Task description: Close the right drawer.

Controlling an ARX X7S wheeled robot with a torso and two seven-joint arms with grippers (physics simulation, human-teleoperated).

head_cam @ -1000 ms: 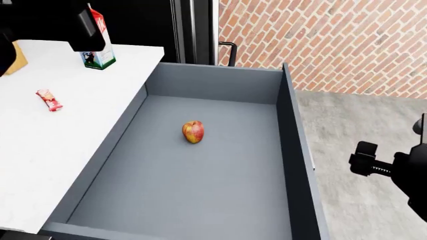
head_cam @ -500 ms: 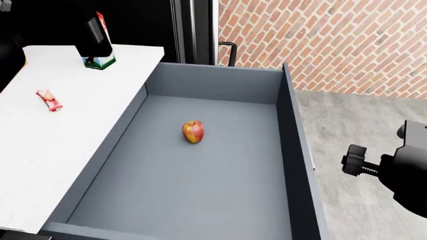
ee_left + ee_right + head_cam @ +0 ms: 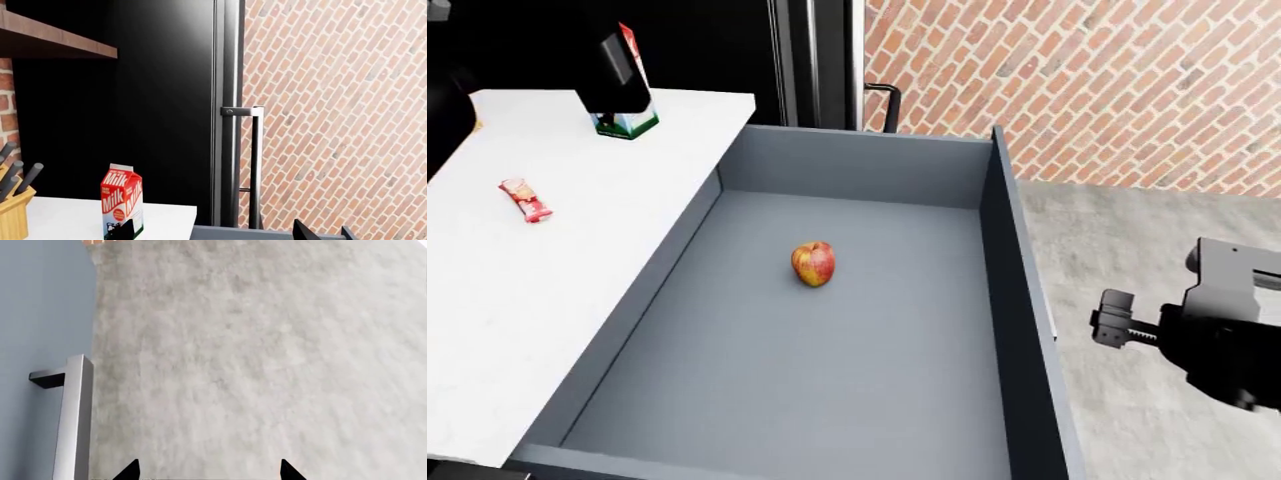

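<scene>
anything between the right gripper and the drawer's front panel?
Nothing. In the head view, only bare concrete floor separates the right gripper from the right drawer; the right wrist view shows the same.

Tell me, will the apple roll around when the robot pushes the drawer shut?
Probably a little. The apple is round and lies loose on the drawer floor, touching no wall. A sharp push might make it wobble or roll; a slow push would likely leave it nearly where it is.
</scene>
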